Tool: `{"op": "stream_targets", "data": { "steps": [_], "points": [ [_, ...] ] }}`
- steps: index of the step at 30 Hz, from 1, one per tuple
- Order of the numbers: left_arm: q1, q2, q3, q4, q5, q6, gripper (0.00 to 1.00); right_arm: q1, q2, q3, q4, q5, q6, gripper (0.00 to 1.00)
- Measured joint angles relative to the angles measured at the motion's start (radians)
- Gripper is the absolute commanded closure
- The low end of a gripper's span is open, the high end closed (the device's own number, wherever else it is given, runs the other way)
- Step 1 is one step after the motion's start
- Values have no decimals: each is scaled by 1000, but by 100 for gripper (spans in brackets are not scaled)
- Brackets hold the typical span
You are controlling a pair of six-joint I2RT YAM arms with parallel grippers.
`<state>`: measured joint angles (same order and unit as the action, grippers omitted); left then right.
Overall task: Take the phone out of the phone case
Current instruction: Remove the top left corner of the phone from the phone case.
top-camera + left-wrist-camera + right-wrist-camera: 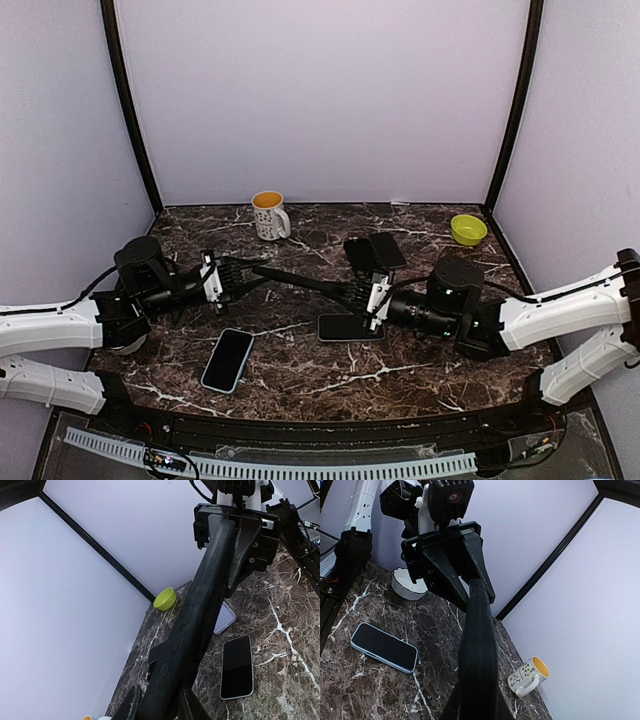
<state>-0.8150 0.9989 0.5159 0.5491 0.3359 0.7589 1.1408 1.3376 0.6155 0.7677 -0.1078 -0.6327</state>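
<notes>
We see the black phone case [300, 281] held off the marble table [300, 385], stretched edge-on between both arms near the middle. The left gripper [245, 272] pinches its left end and the right gripper [358, 292] pinches its right end. From the left wrist view we see side buttons along the case's edge, but we cannot tell whether a phone sits inside. A pale-edged phone [228, 360] lies flat at the near left, and a second phone [350, 327] lies just under the right gripper. The mug [268, 214] and green bowl [468, 229] stand at the far side.
</notes>
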Motion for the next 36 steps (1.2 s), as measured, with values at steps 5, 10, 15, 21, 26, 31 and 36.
{"op": "stream_targets", "data": {
  "steps": [5, 10, 15, 21, 26, 31, 36],
  "points": [
    [1, 0, -3, -16, -68, -1, 75, 12, 49, 17, 28, 48, 43, 100],
    [2, 5, -3, -32, -145, -2, 75, 29, 99, 41, 48, 113, 79, 100],
    [2, 18, -3, -45, -198, -2, 74, 39, 130, 61, 43, 161, 113, 100],
    [-1, 28, -3, -65, -247, -6, 74, 45, 150, 79, 23, 187, 141, 100],
    [-4, 34, -2, -74, -296, -11, 74, 51, 159, 102, -14, 211, 160, 100],
    [-9, 35, 3, -79, -348, -14, 74, 63, 172, 137, -48, 249, 182, 100],
    [-9, 45, 8, -86, -411, -11, 75, 82, 198, 193, -107, 315, 220, 100]
  ]
}}
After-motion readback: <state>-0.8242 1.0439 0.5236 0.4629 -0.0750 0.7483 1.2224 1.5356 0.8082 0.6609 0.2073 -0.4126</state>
